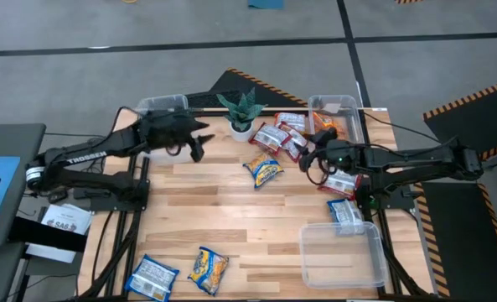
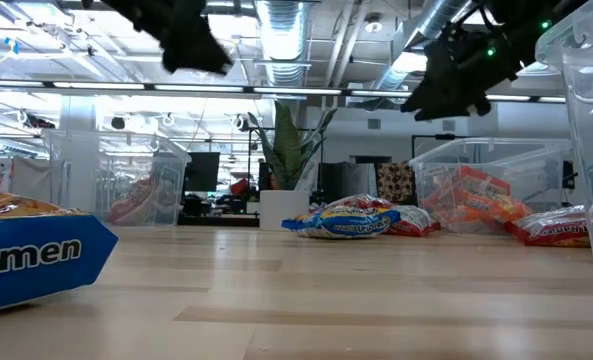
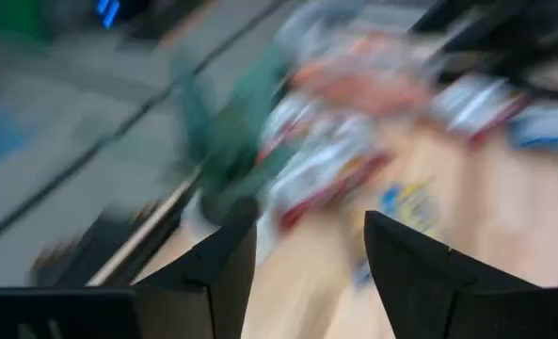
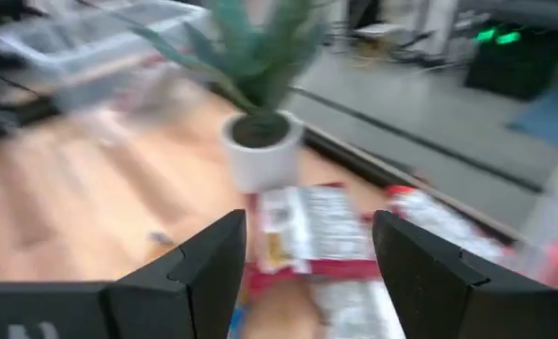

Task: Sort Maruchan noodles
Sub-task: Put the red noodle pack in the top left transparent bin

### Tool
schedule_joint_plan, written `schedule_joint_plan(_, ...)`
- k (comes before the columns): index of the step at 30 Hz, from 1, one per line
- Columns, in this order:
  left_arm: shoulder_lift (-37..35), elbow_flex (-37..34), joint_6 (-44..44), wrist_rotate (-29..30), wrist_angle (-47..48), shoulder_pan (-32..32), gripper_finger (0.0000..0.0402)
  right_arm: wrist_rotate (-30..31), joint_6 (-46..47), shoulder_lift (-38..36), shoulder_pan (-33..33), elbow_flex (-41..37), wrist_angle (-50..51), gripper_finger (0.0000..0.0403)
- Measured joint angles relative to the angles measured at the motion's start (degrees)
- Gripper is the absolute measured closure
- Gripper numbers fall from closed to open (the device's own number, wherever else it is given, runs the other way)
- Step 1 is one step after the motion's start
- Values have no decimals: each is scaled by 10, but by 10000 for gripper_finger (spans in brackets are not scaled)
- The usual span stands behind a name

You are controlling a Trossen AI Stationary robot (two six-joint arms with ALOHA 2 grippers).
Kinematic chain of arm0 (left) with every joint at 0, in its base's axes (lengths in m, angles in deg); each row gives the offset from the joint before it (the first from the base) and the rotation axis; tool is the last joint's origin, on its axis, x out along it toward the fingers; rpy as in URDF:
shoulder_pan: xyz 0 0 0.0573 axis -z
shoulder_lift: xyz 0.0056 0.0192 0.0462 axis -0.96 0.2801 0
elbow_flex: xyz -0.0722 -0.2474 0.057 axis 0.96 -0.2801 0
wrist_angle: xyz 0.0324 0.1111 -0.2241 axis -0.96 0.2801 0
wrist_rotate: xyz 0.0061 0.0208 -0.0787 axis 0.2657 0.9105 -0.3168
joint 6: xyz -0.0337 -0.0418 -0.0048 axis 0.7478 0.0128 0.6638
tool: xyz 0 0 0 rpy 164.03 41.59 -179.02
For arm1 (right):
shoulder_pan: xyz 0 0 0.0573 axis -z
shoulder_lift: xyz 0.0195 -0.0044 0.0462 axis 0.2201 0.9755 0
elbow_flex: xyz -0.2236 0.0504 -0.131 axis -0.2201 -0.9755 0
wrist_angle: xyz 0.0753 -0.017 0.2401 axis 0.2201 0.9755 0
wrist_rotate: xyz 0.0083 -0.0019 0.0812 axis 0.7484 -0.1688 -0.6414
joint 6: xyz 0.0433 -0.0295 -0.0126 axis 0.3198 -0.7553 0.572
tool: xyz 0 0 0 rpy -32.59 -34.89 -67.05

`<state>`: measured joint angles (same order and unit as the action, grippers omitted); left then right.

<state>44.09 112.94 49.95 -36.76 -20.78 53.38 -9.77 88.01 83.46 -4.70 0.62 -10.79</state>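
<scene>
I judge the sort barely begun: orange packets (image 1: pixel 325 124) sit in the bin (image 1: pixel 345 102) at the desk's far right corner, some in the far left bin (image 1: pixel 160 103), most noodles loose. My left tool (image 1: pixel 196 149), spread and empty, hangs near the far left bin. My right tool (image 1: pixel 308 159), spread, hovers beside the red-and-white pile (image 1: pixel 280 136), with the yellow packet (image 1: pixel 265 170) just beyond.

Left hand (image 1: pixel 199 144) empty, fingers parted, right hand (image 1: pixel 308 158) likewise, both raised
</scene>
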Motion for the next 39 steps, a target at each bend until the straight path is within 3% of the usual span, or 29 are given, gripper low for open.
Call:
schedule_joint_plan(5,-9,-75,-18,-16,-161,63,214,-38,81,40,1,1,-40,147)
schedule_joint_plan(9,-8,-120,-4,-16,-234,90,214,-52,118,111,4,5,-82,147)
schedule_joint_plan(16,-9,-126,10,-14,-238,114,214,-47,150,257,19,115,-15,147)
schedule_joint_plan(22,-9,-126,9,-13,-221,137,214,2,131,360,22,226,116,147)
schedule_joint_plan(31,-9,-126,6,-5,-219,152,214,42,126,368,18,254,167,147)
schedule_joint_plan(39,-9,-126,4,15,-239,152,214,-22,117,401,27,253,155,147)
